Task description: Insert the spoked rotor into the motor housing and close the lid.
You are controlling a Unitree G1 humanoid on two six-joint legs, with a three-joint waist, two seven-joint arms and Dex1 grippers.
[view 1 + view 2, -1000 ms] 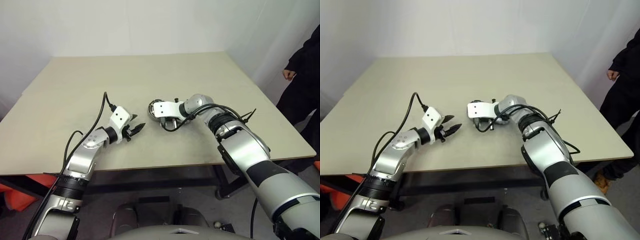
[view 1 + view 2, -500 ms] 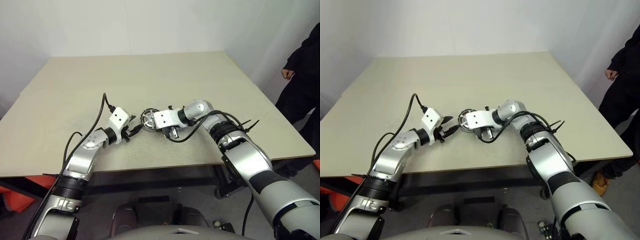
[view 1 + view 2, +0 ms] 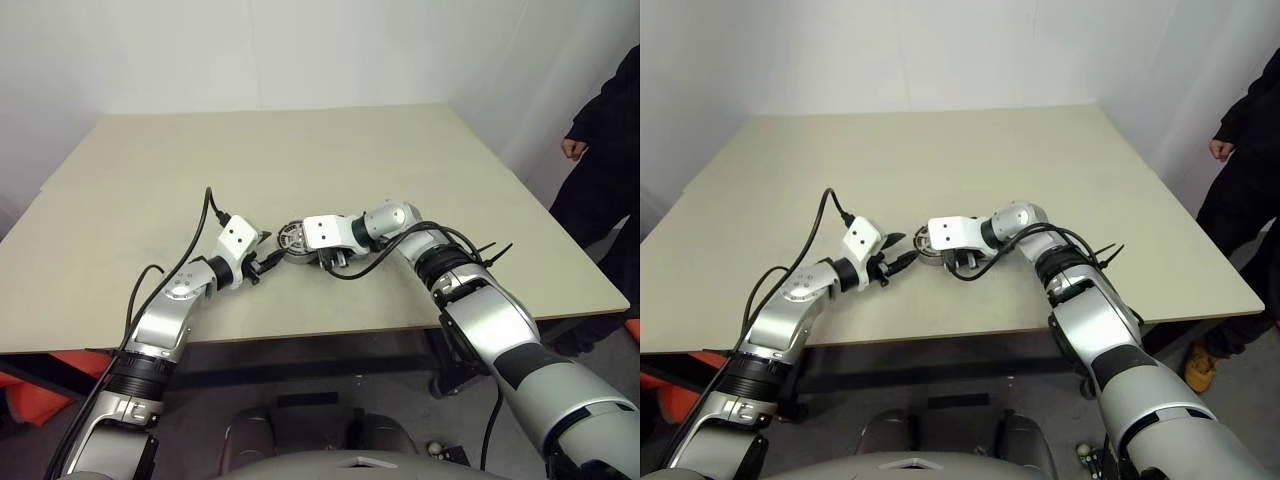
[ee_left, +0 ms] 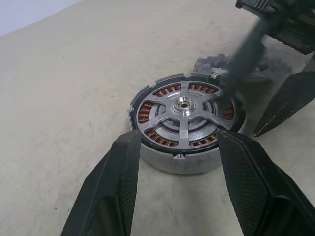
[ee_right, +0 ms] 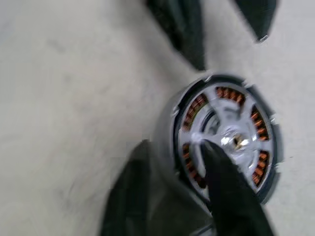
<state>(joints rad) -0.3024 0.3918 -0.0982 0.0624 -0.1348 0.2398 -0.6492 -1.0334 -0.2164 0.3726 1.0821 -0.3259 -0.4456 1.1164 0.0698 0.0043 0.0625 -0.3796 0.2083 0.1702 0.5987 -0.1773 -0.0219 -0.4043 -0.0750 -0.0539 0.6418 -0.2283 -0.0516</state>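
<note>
The motor housing (image 4: 183,123) stands on the table (image 3: 300,150) between my two grippers, a dark ring with copper windings. The shiny spoked rotor (image 4: 184,105) lies inside it, flat. My left gripper (image 4: 179,140) is open, with its fingertips level with the housing's near side. My right gripper (image 5: 174,147) is open and straddles the housing's rim: one finger over the rotor, the other outside the wall. A dark grey notched piece (image 4: 212,63) lies just right of the housing, partly hidden by the right gripper. It looks like the lid.
A person in dark clothes (image 3: 605,150) stands past the table's right edge. The table's front edge (image 3: 300,335) runs close below both grippers. Black cables hang off both wrists near the housing.
My right gripper has slid the housing left across the table, up to the left gripper's fingertips. Its fingers have since parted. The left arm has kept still.
</note>
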